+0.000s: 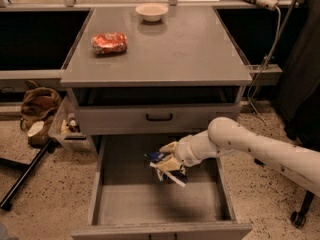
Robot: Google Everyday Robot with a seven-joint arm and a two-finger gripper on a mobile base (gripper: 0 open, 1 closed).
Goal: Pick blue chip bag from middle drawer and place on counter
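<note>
My gripper (167,163) is shut on the blue chip bag (165,168), a small navy bag with white lettering, and holds it in the air above the grey floor of the open middle drawer (155,204). The bag hangs below the fingers, clear of the drawer floor, a little below the closed drawer front with the black handle (159,117). The white arm reaches in from the right. The grey counter (175,46) lies above and behind.
An orange-red snack bag (109,42) lies on the counter's left part and a white bowl (151,11) stands at its far edge. A brown bag (39,104) and a bin of small items (67,126) sit on the floor at the left.
</note>
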